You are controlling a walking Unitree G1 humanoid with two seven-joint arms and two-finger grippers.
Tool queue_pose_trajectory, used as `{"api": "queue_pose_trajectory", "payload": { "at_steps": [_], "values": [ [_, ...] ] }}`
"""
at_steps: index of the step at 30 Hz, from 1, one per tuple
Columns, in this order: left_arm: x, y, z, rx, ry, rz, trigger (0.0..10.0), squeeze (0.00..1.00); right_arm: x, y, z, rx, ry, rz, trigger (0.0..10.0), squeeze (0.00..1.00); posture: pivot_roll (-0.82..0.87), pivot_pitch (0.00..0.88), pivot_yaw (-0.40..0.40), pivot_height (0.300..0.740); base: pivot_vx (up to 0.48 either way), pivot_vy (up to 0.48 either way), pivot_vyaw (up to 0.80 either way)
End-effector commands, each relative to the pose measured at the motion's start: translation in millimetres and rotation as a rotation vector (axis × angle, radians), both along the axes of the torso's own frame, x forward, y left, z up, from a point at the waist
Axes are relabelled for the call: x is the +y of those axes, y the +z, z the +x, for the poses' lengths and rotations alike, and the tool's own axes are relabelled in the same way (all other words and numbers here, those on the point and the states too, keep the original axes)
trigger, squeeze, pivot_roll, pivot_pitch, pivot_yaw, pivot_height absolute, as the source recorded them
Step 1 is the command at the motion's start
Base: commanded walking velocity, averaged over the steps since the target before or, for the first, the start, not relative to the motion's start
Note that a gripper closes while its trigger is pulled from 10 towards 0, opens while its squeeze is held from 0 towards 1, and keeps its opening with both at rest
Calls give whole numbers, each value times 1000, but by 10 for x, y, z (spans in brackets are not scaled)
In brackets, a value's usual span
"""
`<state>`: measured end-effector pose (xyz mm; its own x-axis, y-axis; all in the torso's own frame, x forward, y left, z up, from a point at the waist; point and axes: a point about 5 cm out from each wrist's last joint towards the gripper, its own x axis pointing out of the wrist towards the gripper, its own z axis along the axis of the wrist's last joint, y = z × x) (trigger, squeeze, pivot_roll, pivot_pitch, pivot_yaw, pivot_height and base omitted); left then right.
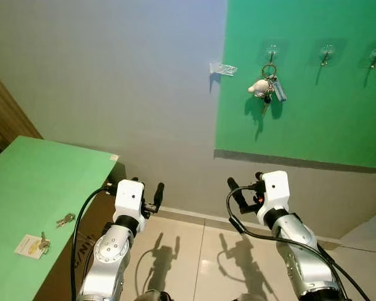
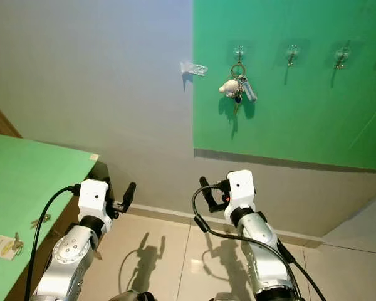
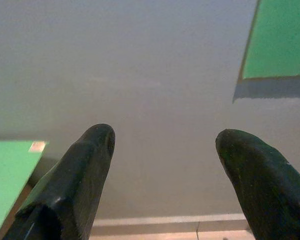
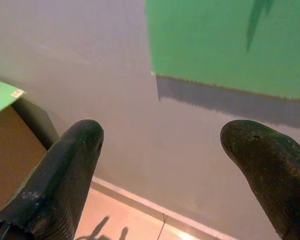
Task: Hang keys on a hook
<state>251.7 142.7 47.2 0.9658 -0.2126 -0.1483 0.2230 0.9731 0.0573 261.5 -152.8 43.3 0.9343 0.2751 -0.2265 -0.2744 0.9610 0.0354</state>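
Both my left gripper (image 3: 162, 145) and right gripper (image 4: 162, 140) gape empty; the hung keys (image 1: 267, 88) above could slip off their hook (image 1: 272, 51) if bumped.

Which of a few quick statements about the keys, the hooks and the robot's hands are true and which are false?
1. A bunch of keys hangs on a hook on the green board. True.
2. Every hook on the board has keys on it. False: the next hook along is bare.
3. The right hand is holding keys. False: its fingers are open with nothing between them.
4. More keys lie on the green table to the robot's left. True.
5. The left hand is open and empty. True.
6. The hanging keys are touching the floor. False: they hang high on the wall.
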Motion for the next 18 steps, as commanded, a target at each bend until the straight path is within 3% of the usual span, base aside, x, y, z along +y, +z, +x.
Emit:
{"api": "queue_pose_trajectory", "payload": {
  "at_steps": [1, 8, 16, 18],
  "values": [
    [-42, 44, 6, -9, -30, 12, 10000, 0, 0, -42, -22, 12, 2, 0, 10000, 0, -212, 16, 90, 740, 0, 0, 0],
    [-56, 102, 50, -10, -65, -25, 10000, 0, -71, -64, -22, 16, -47, 31, 10000, 0, -225, 0, 95, 740, 0, 39, 0],
    [-12, 205, 206, 8, -116, -73, 10000, 0, -70, -74, -24, 9, -58, 44, 10000, 0, -230, 0, 108, 740, 0, 480, 0],
    [10, 209, 229, 18, -103, -42, 10000, 0, -66, -79, -22, 10, -60, 45, 10000, 0, -231, 0, 112, 740, 0, 480, 0]
  ]
}}
